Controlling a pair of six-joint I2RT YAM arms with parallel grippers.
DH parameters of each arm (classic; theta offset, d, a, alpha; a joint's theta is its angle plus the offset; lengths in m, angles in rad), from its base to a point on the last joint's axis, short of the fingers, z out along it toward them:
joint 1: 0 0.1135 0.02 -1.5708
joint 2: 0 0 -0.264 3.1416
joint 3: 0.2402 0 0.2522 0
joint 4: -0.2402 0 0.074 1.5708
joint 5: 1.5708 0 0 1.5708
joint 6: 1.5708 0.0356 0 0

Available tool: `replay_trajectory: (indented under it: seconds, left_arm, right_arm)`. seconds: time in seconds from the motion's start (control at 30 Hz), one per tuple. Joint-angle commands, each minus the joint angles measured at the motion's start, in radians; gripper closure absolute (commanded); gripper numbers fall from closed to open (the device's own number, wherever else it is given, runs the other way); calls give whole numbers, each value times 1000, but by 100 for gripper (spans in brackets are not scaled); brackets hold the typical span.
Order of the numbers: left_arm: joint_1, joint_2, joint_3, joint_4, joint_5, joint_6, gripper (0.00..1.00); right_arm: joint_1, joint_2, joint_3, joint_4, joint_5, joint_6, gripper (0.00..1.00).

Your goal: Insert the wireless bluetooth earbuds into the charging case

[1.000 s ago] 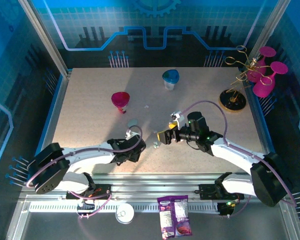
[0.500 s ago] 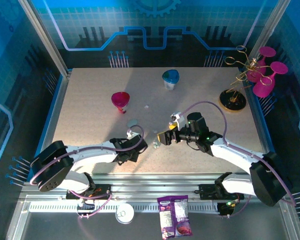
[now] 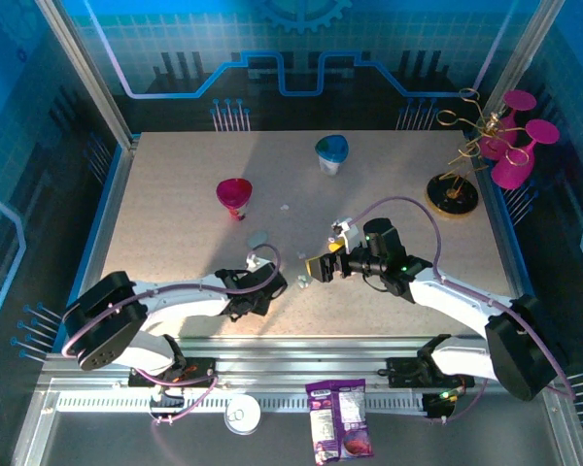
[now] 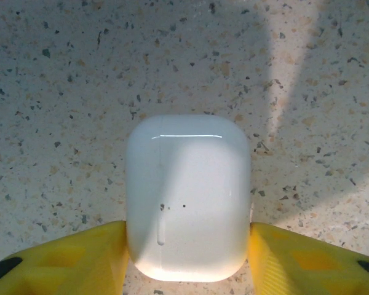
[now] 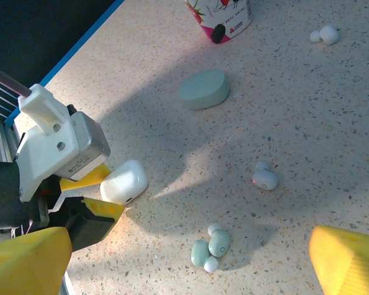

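A white charging case lies flat on the speckled table, with the left gripper shut on it, one yellow finger pressed against each side. The right wrist view shows that case at the left gripper's tips. My right gripper stands wide open, hovering over two pale green earbuds that lie touching each other. One white earbud lies a little beyond them, and one more white earbud lies farther off. From above, the left gripper and right gripper face each other near the table's front middle.
A pale green pebble-shaped case lies closed beyond the white one. A pink cup and a blue-topped cup stand farther back. A gold stand with pink glasses is at the back right. A snack bag lies on the front rail.
The left gripper has closed further on the white case. The right arm has not moved.
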Motion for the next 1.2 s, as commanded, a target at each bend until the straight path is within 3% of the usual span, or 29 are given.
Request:
replay_trajectory:
  seconds: [0.0, 0.13, 0.33, 0.47, 0.63, 0.73, 0.87, 1.0, 1.1, 1.17]
  left_arm:
    - [-6, 14, -15, 21, 6, 0, 49]
    - [-6, 15, -15, 30, 1, 11, 63]
    - [-8, -54, -4, 39, -25, 77, 63]
    - [-9, -171, -37, 199, -46, 234, 64]
    - [-9, -297, -126, 545, 10, 527, 64]
    - [-8, -352, -181, 718, 99, 671, 64]
    - [-8, -394, -208, 814, 226, 816, 63]
    - [-8, -408, -202, 846, 282, 871, 64]
    - [-8, -411, -194, 857, 312, 893, 64]
    - [-9, -409, -187, 851, 316, 901, 64]
  right_arm:
    - [-5, -3, 11, -19, 0, 11, 0]
    - [-5, -16, 17, -31, 2, 12, 0]
    - [-51, -54, 8, -6, -57, 96, 0]
    - [-117, -96, 39, -92, -112, 146, 0]
    - [-178, -139, 91, -197, -176, 186, 0]
    - [-190, -152, 147, -276, -214, 180, 0]
    - [-184, -147, 235, -391, -264, 180, 0]
    - [-139, -118, 305, -502, -220, 156, 1]
    - [-101, -94, 313, -524, -207, 169, 6]
    - [-76, -76, 346, -525, -211, 186, 20]
